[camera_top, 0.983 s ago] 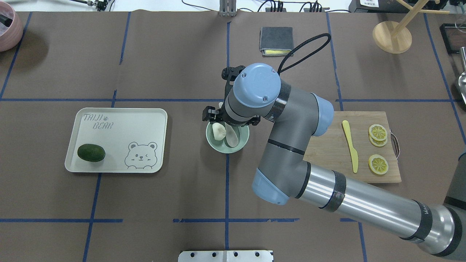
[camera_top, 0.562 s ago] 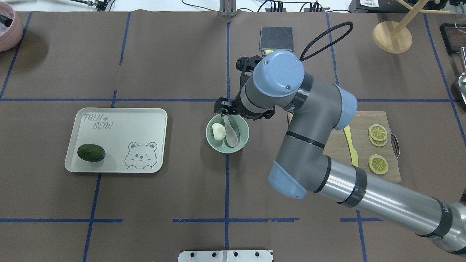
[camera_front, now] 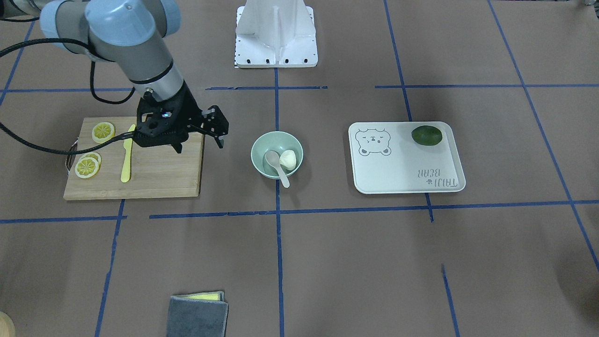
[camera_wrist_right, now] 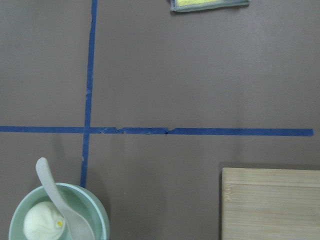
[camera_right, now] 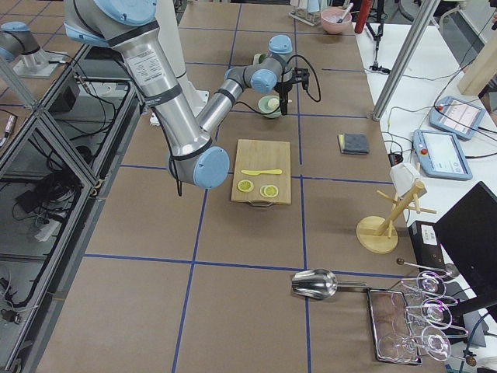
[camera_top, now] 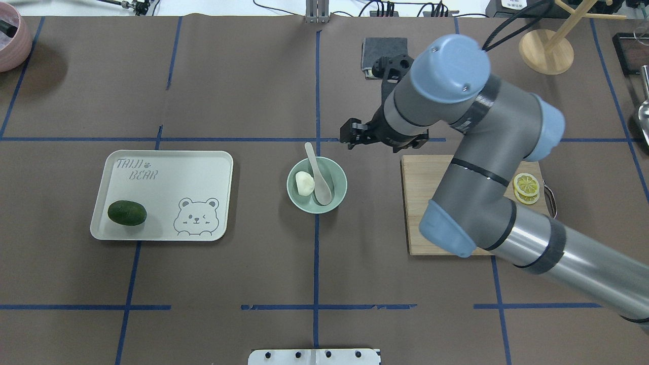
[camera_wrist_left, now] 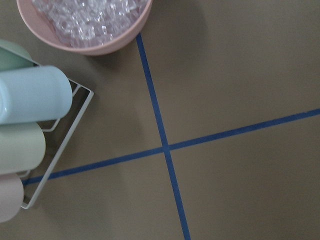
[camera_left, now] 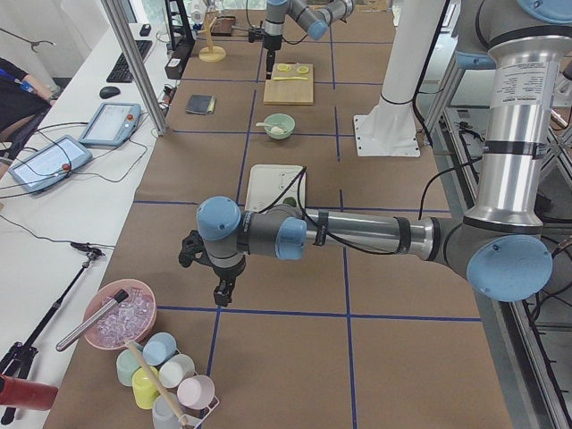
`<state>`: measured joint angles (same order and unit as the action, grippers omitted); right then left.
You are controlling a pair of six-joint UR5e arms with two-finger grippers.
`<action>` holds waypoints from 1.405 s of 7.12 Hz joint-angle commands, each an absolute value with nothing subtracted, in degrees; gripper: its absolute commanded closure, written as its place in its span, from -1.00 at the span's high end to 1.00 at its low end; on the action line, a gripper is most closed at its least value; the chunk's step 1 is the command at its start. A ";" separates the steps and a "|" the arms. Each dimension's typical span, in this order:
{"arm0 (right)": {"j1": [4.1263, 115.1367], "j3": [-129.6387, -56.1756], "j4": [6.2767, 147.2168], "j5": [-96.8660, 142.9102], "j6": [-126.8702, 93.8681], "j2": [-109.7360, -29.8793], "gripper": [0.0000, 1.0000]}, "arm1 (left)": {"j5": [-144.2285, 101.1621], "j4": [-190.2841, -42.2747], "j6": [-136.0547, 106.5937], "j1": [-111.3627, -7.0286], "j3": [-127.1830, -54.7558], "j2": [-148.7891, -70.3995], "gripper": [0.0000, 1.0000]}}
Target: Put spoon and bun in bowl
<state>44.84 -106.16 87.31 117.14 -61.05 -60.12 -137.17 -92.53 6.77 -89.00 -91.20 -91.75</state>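
At bench (camera_top: pixel 228 279) centre, pale mint-green bowl (camera_top: pixel 337 200) holds white steamed bun (camera_top: pixel 304 183) and grey-white soup spoon (camera_top: pixel 318 175); bare paper all round. Right claw (camera_front: pixel 199 142) spread wide, empty, aloft near wooden board (camera_front: pixel 154 178). Left claw (camera_left: pixel 221 293): empty, aloft near pink ice bowl; cannot tell if open or closed.

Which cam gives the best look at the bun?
Right wrist-mounted: the bun is largest there, yellow dot visible, beside the spoon in the bowl. Overhead and front-facing show it whole but small. Side views: too tiny to tell. Left wrist: not in view.
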 commanded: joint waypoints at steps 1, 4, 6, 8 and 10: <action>52.08 -106.96 87.36 122.59 -52.87 -65.28 1.00 | -137.64 -92.72 6.77 -89.03 -90.79 -90.79 1.00; 67.53 -107.40 86.48 133.47 -29.88 -79.05 1.00 | -137.81 -92.72 6.86 -89.03 -90.61 -90.79 1.00; 78.51 -102.17 86.75 138.91 -8.98 -86.46 1.00 | -137.64 -92.72 7.12 -89.03 -90.53 -90.79 1.00; 87.24 -91.89 86.83 140.19 6.24 -86.66 1.00 | -137.64 -92.72 7.21 -89.03 -90.44 -90.70 1.00; 91.31 -87.46 86.84 139.93 12.04 -86.66 1.00 | -137.64 -92.72 7.21 -89.12 -90.53 -90.70 1.00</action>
<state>89.04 -89.93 86.89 140.16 8.67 -86.60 -137.64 -92.72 7.19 -89.06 -90.50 -90.72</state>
